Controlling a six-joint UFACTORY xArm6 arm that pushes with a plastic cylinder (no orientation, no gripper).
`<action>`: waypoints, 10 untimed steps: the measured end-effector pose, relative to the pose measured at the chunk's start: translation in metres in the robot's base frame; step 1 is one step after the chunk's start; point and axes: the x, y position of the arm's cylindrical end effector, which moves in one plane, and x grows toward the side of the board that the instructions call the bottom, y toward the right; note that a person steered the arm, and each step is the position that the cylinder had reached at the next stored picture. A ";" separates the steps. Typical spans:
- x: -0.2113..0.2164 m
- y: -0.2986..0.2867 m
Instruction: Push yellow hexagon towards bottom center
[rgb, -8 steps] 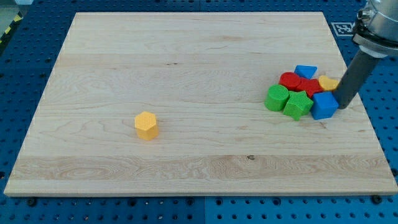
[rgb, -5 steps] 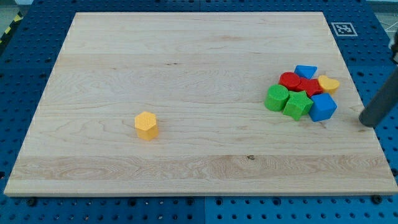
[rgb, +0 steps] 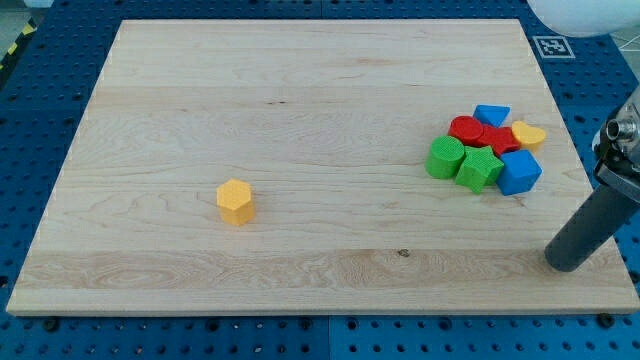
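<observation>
The yellow hexagon (rgb: 236, 201) sits alone on the wooden board (rgb: 300, 90), left of centre and a little below the middle. My tip (rgb: 562, 266) rests on the board near its bottom right corner, far to the right of the yellow hexagon and below the cluster of blocks. The rod rises up and to the right from the tip.
A tight cluster sits at the view's right: a green cylinder-like block (rgb: 446, 157), a green star (rgb: 479, 169), a blue cube (rgb: 520, 172), a blue block (rgb: 491, 115), red blocks (rgb: 467, 128) and a yellow heart-like block (rgb: 529, 134).
My tip has moved from beside the blue cube at the cluster's right, out to the right, then down and left to the board's bottom right. No block has moved.
</observation>
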 end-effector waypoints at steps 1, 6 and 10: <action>0.000 -0.003; 0.000 -0.050; -0.026 -0.270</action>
